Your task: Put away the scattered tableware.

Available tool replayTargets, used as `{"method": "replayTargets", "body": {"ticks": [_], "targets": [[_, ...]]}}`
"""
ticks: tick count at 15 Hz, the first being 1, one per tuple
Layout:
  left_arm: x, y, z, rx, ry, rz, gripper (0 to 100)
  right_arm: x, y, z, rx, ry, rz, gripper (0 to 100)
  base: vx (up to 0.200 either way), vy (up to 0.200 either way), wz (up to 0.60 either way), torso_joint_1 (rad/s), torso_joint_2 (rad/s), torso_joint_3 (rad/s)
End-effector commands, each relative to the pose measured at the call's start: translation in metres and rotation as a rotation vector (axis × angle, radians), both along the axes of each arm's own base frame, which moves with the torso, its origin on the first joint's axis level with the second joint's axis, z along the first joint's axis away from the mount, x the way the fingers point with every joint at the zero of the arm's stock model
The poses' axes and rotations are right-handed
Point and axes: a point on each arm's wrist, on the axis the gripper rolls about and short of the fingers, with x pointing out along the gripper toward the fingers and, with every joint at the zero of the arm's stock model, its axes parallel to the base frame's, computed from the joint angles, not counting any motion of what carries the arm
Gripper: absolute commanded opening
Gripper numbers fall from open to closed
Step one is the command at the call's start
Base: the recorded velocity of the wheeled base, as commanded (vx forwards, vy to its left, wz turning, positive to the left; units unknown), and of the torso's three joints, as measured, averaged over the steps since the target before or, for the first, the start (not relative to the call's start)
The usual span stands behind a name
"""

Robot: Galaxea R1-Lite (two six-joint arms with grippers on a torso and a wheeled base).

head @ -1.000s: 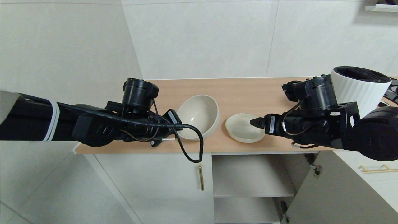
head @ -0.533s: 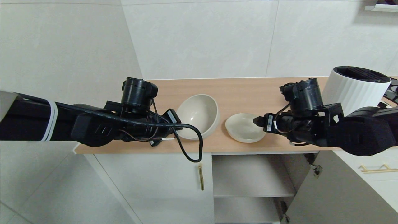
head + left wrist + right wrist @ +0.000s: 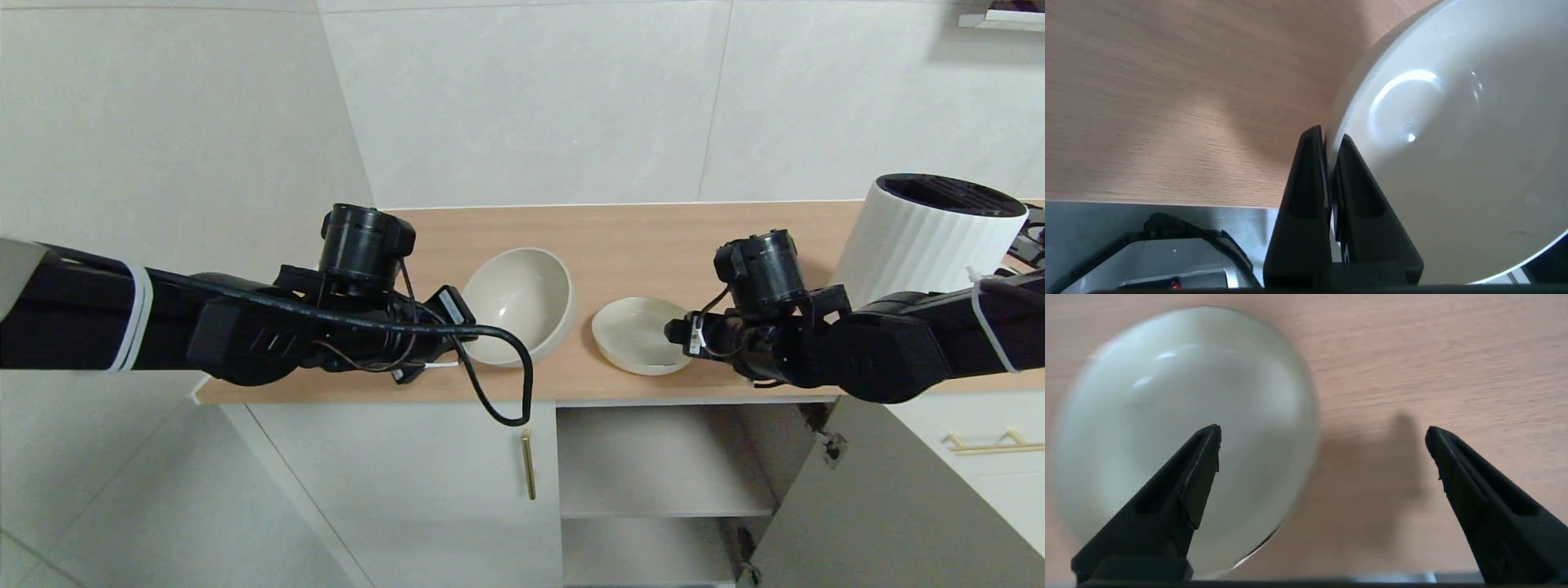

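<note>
Kitchen countertop (image 3: 637,237) of pale wood against a tiled wall, with two round pieces of tableware near its front edge. A white ribbed container (image 3: 922,237) stands upright at the robot's right end of the counter, behind the right arm and well apart from the dishes. Below the counter, a cabinet compartment (image 3: 653,457) stands open with bare shelves, beside a closed door carrying a brass handle (image 3: 529,465).

The large bowl (image 3: 522,298) sits tilted rather than level, its hollow turned up and toward the camera. The small dish (image 3: 637,335) lies flat, mouth up, just beside it on the robot's right, apart from it.

The head view hides the left fingertips behind the arm and its looping cable. The left wrist view shows the left gripper (image 3: 1328,139) pinched on the large bowl's rim, one finger outside the wall and one inside.

The right wrist view shows the right gripper (image 3: 1321,433) spread wide. One finger is over the dish's hollow and the other over bare wood (the near rim lies between them); contact cannot be told.
</note>
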Motion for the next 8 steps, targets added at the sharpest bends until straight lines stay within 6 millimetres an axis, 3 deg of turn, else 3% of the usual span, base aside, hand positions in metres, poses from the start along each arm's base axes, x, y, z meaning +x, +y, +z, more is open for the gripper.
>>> {"method": "replayTargets", "body": {"ticks": [1, 5, 6, 8], "targets": [[-0.0002, 0.0000, 0.0006, -0.001, -0.002, 0.000, 0, 0.0031, 0.0005, -0.0055, -0.007, 0.012, -0.002, 100, 0.000, 0.000, 0.00, 0.000, 0.00, 0.000], [0.0001, -0.0001, 0.0001, -0.001, 0.000, 0.000, 0, 0.0028, 0.0003, -0.0054, -0.007, 0.012, -0.002, 100, 0.000, 0.000, 0.00, 0.000, 0.00, 0.000], [-0.0004, 0.0001, 0.0012, -0.002, -0.003, 0.000, 0, 0.0029, 0.0004, -0.0049, -0.005, 0.011, -0.003, 0, 0.000, 0.000, 0.00, 0.000, 0.00, 0.000], [-0.0002, 0.0000, 0.0006, -0.001, -0.002, 0.000, 0, 0.0017, -0.0003, -0.0024, 0.000, 0.006, -0.002, 0, 0.000, 0.000, 0.00, 0.000, 0.00, 0.000]]}}
